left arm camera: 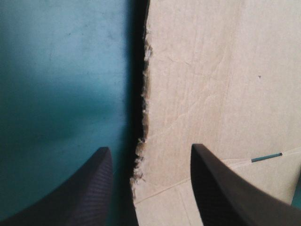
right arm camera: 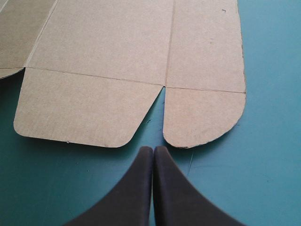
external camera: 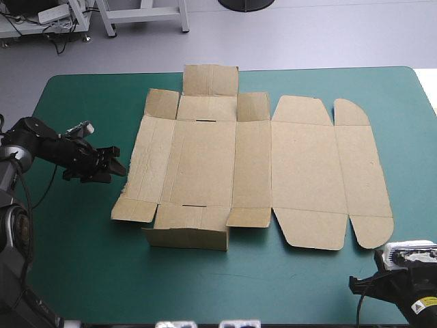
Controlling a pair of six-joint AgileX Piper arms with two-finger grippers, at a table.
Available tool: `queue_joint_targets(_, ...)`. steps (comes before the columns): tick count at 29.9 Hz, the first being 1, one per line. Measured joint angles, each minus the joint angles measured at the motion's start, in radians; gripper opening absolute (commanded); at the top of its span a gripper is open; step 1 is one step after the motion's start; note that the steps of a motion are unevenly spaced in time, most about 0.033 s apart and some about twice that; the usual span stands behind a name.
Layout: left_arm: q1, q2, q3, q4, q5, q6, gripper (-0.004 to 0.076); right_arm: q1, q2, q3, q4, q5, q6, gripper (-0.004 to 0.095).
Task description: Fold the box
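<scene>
The brown box [external camera: 252, 164] lies as a cut sheet spread flat across the middle of the teal-green table. Only its near-left flap [external camera: 184, 237] stands up a little as a low wall. My left gripper [external camera: 115, 166] is at the sheet's left edge and is open. In the left wrist view the left gripper [left arm camera: 150, 188] straddles the box's ragged edge [left arm camera: 143, 108], one finger over the cover and one over the board. My right gripper [right arm camera: 153, 149] is shut with nothing in it. It points at the gap between the two rounded flaps [right arm camera: 202, 115] at the box's near right corner and stops just short of them.
Bare teal-green cover [external camera: 82, 260] surrounds most of the sheet, widest along the near edge and at the left. The box's far flap reaches just past the table's far edge. The right arm [external camera: 403, 287] sits low at the near right corner.
</scene>
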Motion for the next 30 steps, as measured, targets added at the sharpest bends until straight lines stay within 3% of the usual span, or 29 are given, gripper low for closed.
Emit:
queue_joint_targets(17, -0.003, 0.13, -0.008, -0.054, 0.004, 0.041, 0.0374, 0.0, 0.0, 0.0, -0.001, -0.001, -0.001, -0.0005)
queue_joint_targets(30, -0.158, 0.207, -0.03, -0.18, 0.016, 0.068, 0.0353, 0.0, 0.0, 0.0, -0.001, -0.001, -0.001, -0.0005)
